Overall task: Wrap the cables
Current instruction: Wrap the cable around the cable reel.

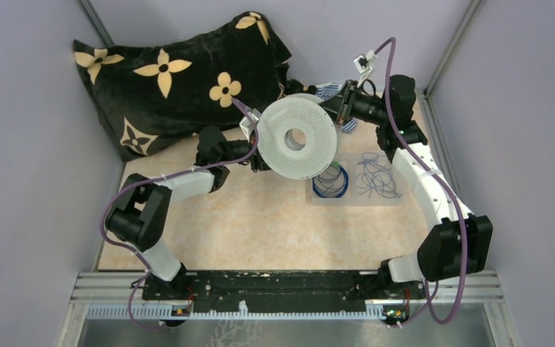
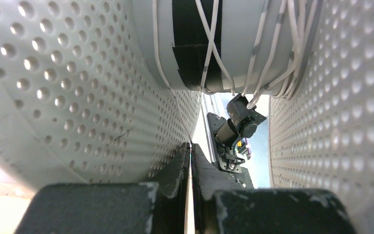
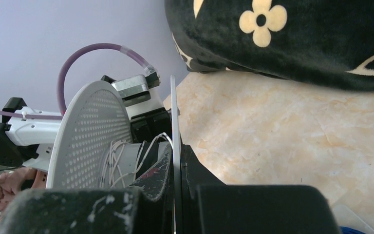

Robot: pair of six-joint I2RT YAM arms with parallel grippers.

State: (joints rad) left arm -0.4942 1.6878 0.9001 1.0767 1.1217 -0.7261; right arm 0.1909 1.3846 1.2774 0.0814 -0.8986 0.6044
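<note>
Left pincer (image 2: 191, 151), pressed together, nips a thin whitish cable (image 2: 155, 39) leading off the core of the pale perforated round spool (image 1: 289, 163), whose flange the right pincer (image 3: 177, 156) clamps, while a dark blue cable coil (image 1: 331, 181) and scribbly blue tangle (image 1: 377, 176) lie in a clear tray on the beige counter (image 1: 246, 217).

Above your black left fingers (image 2: 175, 170), the white spool (image 2: 78, 87) is dotted all over with holes, its hub carrying whitish cable (image 2: 209, 48) over black tape (image 2: 190, 39). Beyond your right fingers (image 3: 156, 180), a black cushion (image 3: 292, 44) shows cream flowers above the marbled beige table (image 3: 282, 131).
</note>
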